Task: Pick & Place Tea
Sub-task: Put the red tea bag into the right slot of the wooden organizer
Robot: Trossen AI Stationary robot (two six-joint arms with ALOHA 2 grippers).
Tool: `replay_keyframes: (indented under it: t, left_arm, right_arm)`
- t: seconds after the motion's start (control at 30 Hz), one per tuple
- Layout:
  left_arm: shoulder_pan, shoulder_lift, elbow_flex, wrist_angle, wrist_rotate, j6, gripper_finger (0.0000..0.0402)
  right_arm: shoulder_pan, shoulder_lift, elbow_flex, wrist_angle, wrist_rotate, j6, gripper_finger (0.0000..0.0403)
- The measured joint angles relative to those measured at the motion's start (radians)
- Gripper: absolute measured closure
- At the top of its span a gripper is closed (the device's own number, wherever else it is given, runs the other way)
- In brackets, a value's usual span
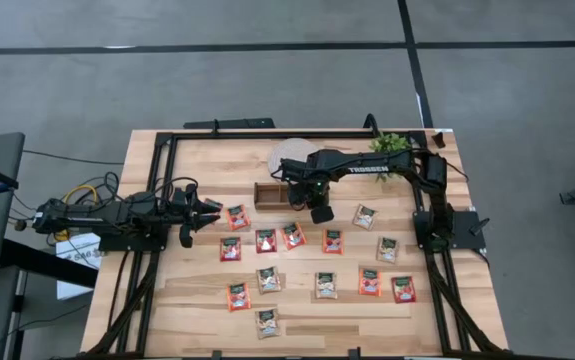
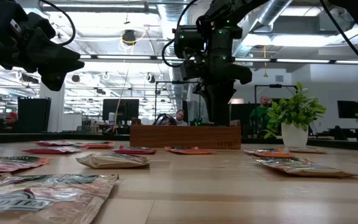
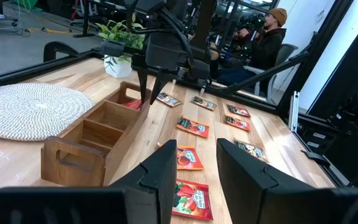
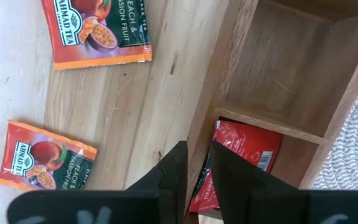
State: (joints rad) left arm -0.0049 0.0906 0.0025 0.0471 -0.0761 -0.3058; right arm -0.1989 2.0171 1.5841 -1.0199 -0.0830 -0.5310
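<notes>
**Desk:** What's on the left?

**Photographer:** The left gripper (image 1: pixel 205 206) hovers over the table's (image 1: pixel 167 300) left edge, fingers (image 3: pixel 165 177) apart with nothing between them. One red-orange sachet (image 1: pixel 237 217) lies just to its right.

**Desk:** And the middle?

**Photographer:** About a dozen more tea sachets (image 1: pixel 268 279), red-orange and pale tan, lie flat and scattered across the near half of the table. Behind them stands a wooden tray (image 1: pixel 267 194), with a round white mat (image 1: pixel 285 158) just beyond it.

**Desk:** The right arm?

**Photographer:** It reaches in from the right, and the right gripper (image 4: pixel 198 147) points down over the tray's right-end compartment. A red sachet (image 4: pixel 247 149) sits inside that compartment, right under the gripper. The gripper does not hold it. A potted plant (image 1: pixel 393 145) stands at the far right.
</notes>
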Motion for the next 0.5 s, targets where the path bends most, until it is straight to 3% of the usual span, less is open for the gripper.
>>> replay_keyframes:
  t: [0.5]
  left_arm:
    - [0.0,0.0,0.0,0.0,0.0,0.0,0.0296]
  right_arm:
    - [0.0,0.0,-0.011,0.008,-0.007,0.008,0.0342]
